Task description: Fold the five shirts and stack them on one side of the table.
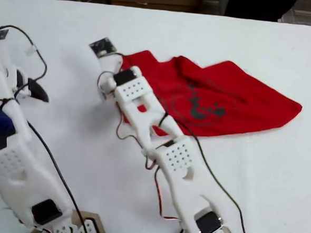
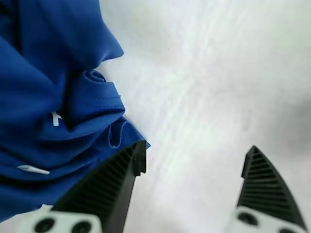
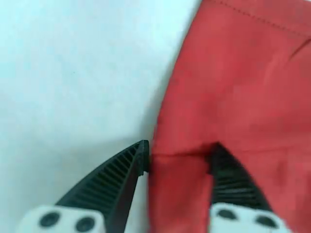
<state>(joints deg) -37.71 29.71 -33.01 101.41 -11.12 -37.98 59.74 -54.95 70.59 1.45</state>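
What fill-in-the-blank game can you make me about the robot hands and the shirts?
1. The right hand straddles the edge of a ___ shirt.
2. The left hand sits beside a crumpled ___ shirt.
3. The left hand is wide ___, with nothing between its fingers.
4. Both shirts lie on a ___ table.

Missing words: red, blue, open, white.

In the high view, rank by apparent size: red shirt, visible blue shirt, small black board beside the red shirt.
1. Red shirt, largest by far.
2. Blue shirt, a small patch, mostly hidden.
3. Black board, close to the blue patch; that order is unsure.
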